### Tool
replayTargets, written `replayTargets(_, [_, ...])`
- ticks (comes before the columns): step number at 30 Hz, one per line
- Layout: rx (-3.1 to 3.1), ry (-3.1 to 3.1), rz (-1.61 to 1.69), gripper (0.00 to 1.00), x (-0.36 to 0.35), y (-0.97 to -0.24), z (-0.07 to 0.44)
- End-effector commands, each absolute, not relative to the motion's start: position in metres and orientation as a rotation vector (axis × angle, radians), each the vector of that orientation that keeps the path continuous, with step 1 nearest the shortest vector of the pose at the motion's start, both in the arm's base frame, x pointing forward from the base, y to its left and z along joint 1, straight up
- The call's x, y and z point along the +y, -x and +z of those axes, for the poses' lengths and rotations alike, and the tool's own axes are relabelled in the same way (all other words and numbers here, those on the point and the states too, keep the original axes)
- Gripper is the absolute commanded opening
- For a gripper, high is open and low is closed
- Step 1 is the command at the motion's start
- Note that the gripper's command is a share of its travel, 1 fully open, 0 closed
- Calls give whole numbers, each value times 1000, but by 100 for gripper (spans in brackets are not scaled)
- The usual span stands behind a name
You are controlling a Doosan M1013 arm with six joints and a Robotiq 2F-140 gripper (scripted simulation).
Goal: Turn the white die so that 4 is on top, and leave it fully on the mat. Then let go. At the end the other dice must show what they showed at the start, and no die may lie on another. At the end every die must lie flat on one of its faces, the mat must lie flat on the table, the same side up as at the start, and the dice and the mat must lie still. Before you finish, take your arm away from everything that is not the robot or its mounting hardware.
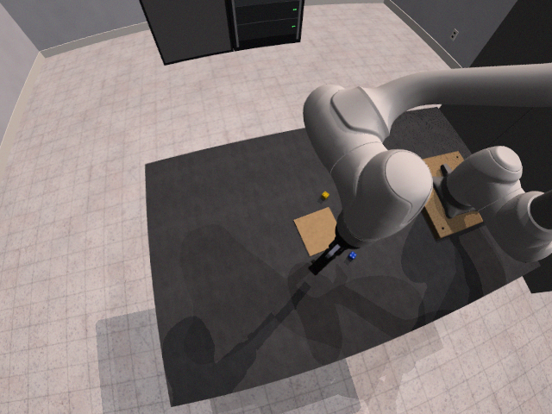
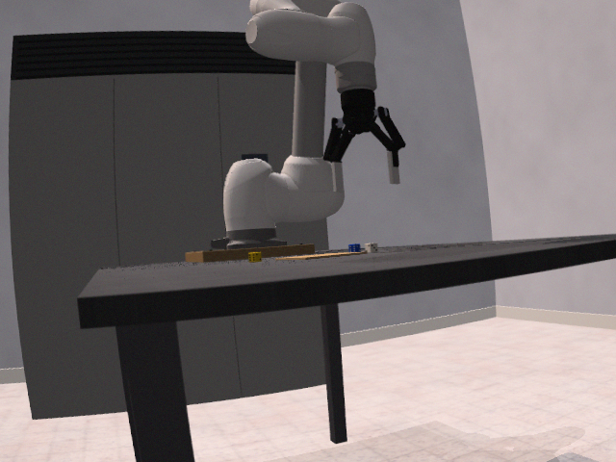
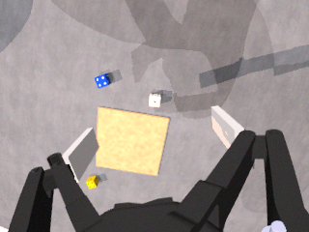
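Note:
The small white die [image 2: 371, 246] [image 3: 154, 100] lies on the dark table, just off one edge of the tan mat [image 1: 314, 229] [image 2: 313, 256] [image 3: 131, 141]. Its pips are too small to read, and the gripper hides it in the top view. My gripper [image 1: 327, 258] [image 2: 363, 176] [image 3: 153, 128] is open and empty. It hangs high above the table, roughly over the mat's edge near the white die. A blue die [image 1: 352, 255] [image 2: 354, 246] [image 3: 102, 80] lies on the table close to the white one. A yellow die [image 1: 325, 194] [image 2: 254, 256] [image 3: 92, 182] lies by the mat's opposite side.
The arm's base stands on a wooden plate [image 1: 450, 196] [image 2: 198, 256] at the table's edge. The arm's large elbow [image 1: 370, 178] hangs over part of the table [image 1: 214, 214] [image 2: 298, 283]. Dark cabinets [image 1: 222, 27] stand against the back wall.

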State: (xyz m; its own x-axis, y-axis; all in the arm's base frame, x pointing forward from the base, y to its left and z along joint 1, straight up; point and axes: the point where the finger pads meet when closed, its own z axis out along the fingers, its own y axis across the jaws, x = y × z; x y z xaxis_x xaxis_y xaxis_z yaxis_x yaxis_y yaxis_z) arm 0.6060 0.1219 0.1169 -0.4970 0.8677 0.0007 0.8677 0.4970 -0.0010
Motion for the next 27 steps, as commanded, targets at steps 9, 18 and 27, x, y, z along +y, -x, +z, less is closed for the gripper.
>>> replayTargets(9, [-3003, 906, -11, 100, 122, -606, 112])
replayTargets(18, [-3123, 309, -12, 100, 122, -606, 107])
replayTargets(27, [-3134, -193, -13, 100, 123, -606, 103])
